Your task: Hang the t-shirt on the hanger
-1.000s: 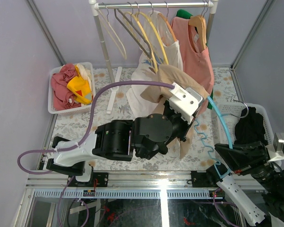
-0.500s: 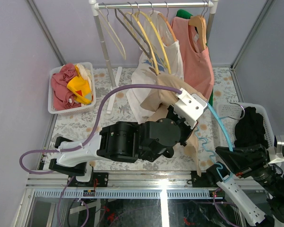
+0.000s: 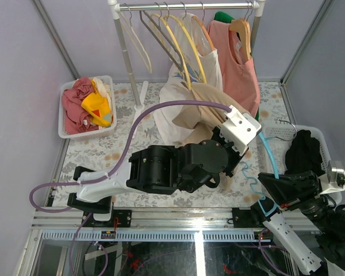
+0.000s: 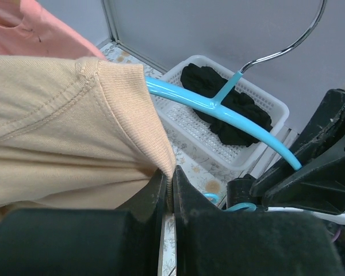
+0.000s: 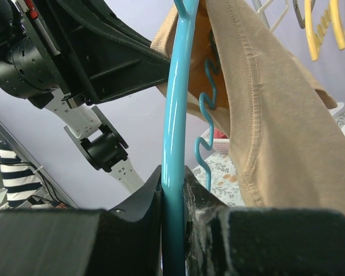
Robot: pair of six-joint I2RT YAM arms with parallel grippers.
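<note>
Left gripper (image 4: 168,183) clenched on a fold of the t-shirt (image 3: 198,109), jaws pressed together with tan fabric pinched between them, right at the ribbed edge. The t-shirt is held up off the table (image 3: 103,150), bunched in front of the rack (image 3: 184,6), just below the yellow hangers (image 3: 187,46) and beside the pink top (image 3: 241,63). Right gripper (image 5: 172,187) grasps the hanger (image 4: 207,105) by one light-blue arm, fingers tight on either side of the plastic. In the right wrist view the hanger stands nearly upright; its wavy bar (image 5: 206,132) hangs beside the blue arm, and tan cloth drapes down just right of both. In the left wrist view the far end of the blue arm disappears behind the shirt's ribbed edge; how far it reaches inside cannot be told. Silver hook (image 4: 287,46) points up and away from the shirt, out over the white basket (image 4: 190,123) that holds black cloth (image 4: 250,118). From above, the hanger runs between the two wrists, the shirt at its upper end, the right gripper at its lower.
</note>
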